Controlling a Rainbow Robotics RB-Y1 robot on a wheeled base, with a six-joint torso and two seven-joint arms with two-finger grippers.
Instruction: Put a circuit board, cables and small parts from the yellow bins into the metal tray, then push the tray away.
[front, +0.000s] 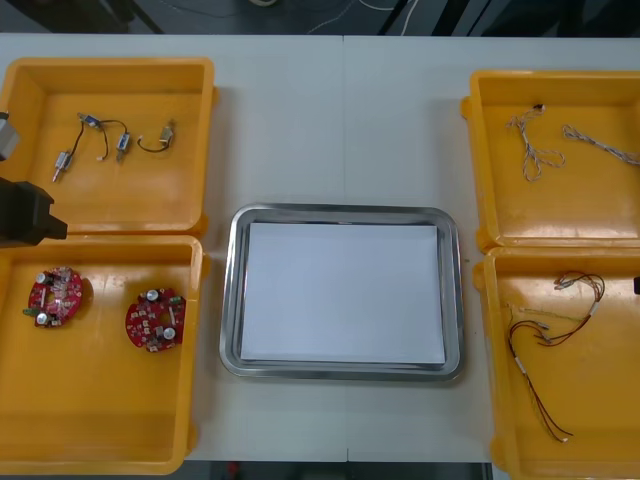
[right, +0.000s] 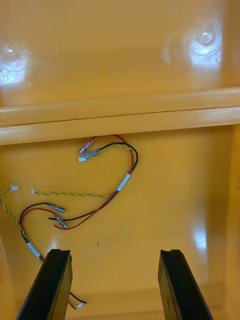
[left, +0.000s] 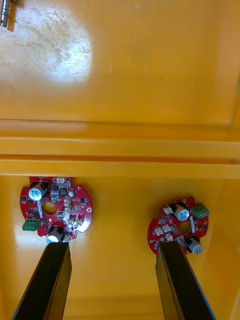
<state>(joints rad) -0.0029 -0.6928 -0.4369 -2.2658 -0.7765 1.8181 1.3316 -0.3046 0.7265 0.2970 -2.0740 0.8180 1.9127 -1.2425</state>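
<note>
Left gripper (left: 114, 246) hangs with fingers (left: 50, 280) wide apart over a yellow bin (left: 120, 290), one red board (left: 56, 210) just ahead of one finger and a second board (left: 180, 227) just ahead of the other. The right gripper (right: 114, 252), equally wide, hovers over another bin (right: 175, 200), where red, black and yellow cables (right: 125, 180) lie ahead of its fingers. Between the two arms the metal tray (front: 345, 212), white inside, sits on the pale worktop (front: 330, 120), dark floor (front: 180, 15) beyond the far edge.

The left hand (left: 112, 246) and right hand (right: 114, 252) each have two flat, matte black fingers (left: 50, 280), square-tipped; the left arm (front: 25, 212) is black, blocky.
</note>
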